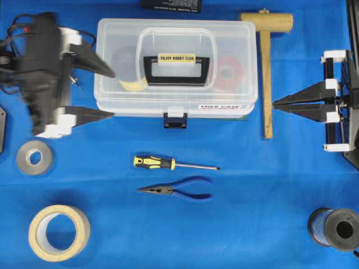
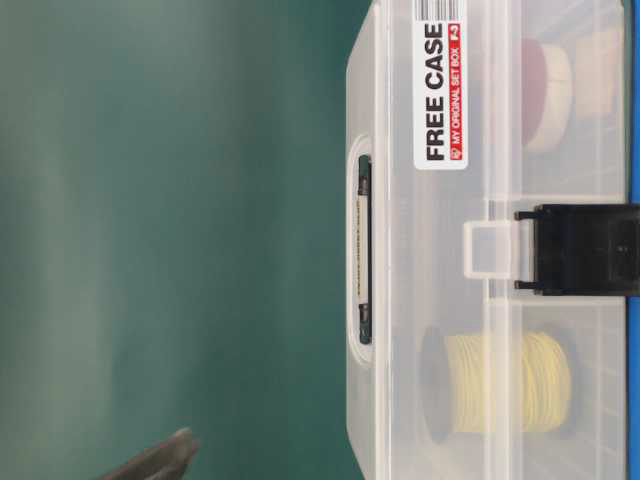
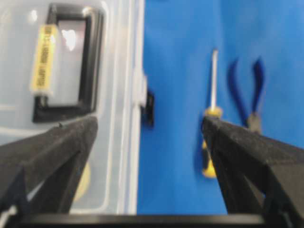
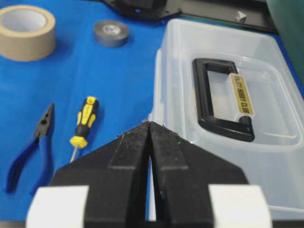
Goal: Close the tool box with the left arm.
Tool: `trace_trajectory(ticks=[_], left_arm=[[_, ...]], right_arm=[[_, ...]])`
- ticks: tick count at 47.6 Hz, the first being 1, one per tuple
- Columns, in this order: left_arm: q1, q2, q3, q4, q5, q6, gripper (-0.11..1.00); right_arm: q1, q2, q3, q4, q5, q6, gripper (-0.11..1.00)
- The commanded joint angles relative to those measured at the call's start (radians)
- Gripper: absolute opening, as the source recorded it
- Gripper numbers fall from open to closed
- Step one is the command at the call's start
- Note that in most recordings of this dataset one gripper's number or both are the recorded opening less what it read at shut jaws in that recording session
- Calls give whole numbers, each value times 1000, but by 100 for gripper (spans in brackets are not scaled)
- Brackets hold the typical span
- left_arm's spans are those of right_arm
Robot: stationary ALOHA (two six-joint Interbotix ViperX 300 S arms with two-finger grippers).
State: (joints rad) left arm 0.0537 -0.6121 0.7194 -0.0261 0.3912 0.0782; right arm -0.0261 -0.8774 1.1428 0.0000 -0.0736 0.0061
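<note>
Tool box (image 1: 175, 67) sits at top centre of the blue cloth (image 1: 252, 213), lid down flat on the base, black handle (image 1: 176, 69) w/ yellowish label lying flat in the lid recess, dark blue front latch (image 1: 175, 119) on the near edge. Thru the clear plastic: a yellow spool on the left side, a red-and-white roll on the right. Left gripper (image 1: 106, 92) is at the box's left end, jaws spread wide, nothing between them; one fingertip overlaps the box's left edge in the overhead view, the other lies just off the front-left corner; can't tell if either touches. Left wrist view shows the two fingers (image 3: 52, 152) far apart, box under one, screwdriver and pliers partly under the other. Right gripper (image 1: 275, 103) is just right of the box, jaws pressed together, holding nothing, tip pointing at the box's right end, near it but apart. Wooden mallet (image 1: 267, 50) lies btwn box and right gripper. In front of the box: screwdriver (image 1: 168, 163) w/ yellow-black grip, blue-handled pliers (image 1: 176, 190) just below it. Grey tape roll (image 1: 33, 157) and beige tape roll (image 1: 59, 232) at lower left, dark wire spool (image 1: 335, 228) at lower right.
</note>
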Motion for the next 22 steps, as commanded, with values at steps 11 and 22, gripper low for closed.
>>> trace_trajectory(ticks=[11, 22], left_arm=[[-6, -267, 316, -5, -331, -5, 89], [-26, -446, 534, -8, -462, -74, 89]], right_arm=[[-2, -20, -29, 3, 18, 3, 0], [-2, -21, -29, 3, 31, 3, 0]])
